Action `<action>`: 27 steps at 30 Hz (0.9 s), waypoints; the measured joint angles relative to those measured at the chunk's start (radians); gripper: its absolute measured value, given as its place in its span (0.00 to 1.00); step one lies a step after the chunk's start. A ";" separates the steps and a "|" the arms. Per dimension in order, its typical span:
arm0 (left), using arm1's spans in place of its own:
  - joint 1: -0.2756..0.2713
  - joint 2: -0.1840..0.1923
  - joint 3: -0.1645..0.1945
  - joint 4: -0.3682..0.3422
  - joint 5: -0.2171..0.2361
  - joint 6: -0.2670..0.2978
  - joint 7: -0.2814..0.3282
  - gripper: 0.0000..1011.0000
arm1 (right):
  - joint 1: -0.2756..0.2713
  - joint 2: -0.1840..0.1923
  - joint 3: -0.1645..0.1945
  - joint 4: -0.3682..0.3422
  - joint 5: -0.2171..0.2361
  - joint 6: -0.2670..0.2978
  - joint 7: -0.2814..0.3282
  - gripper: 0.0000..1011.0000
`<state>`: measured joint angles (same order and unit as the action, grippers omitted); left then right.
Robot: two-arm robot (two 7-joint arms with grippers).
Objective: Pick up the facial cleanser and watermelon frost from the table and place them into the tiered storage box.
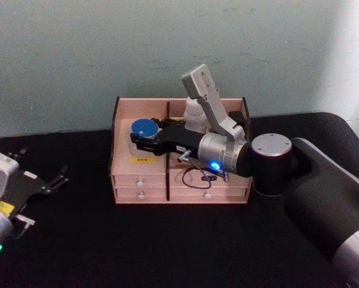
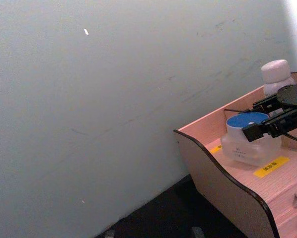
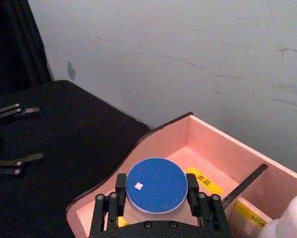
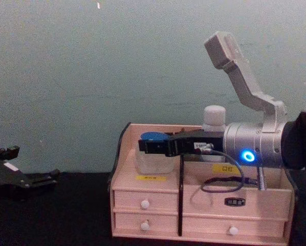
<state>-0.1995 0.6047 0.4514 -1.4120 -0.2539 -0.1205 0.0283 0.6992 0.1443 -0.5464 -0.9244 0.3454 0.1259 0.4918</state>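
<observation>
in the box [image 1: 122, 129], left front tier: right gripper [image 3: 156, 201] clamped on blue-lidded jar [image 3: 156, 184].
from the chest, white bottle [image 4: 214, 119] behind; left gripper [image 1: 44, 186] spread open over table [image 1: 77, 252].

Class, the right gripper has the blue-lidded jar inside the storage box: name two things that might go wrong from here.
1. The right gripper grips the blue-lidded jar near its lid; pulling back before opening might tip it.
2. The right arm's dangling cable hangs over the tiered storage box front and may snag.
</observation>
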 joint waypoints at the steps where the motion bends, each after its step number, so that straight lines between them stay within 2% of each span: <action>1: 0.000 0.000 0.000 0.000 0.000 0.000 0.000 0.99 | 0.000 0.000 0.000 0.000 0.000 0.000 0.000 0.70; 10: 0.000 0.000 0.000 0.000 0.000 0.000 0.000 0.99 | -0.001 0.001 -0.001 -0.003 0.001 0.000 0.001 0.71; 21: 0.000 0.000 0.000 0.000 0.000 0.000 0.000 0.99 | -0.002 0.002 -0.002 -0.004 0.003 -0.001 0.001 0.98; 27: 0.000 0.000 0.000 0.000 0.000 0.000 0.000 0.99 | -0.002 0.002 -0.002 -0.005 0.003 -0.001 0.001 0.99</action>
<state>-0.1996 0.6047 0.4514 -1.4120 -0.2539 -0.1205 0.0283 0.6972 0.1462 -0.5487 -0.9291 0.3483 0.1245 0.4925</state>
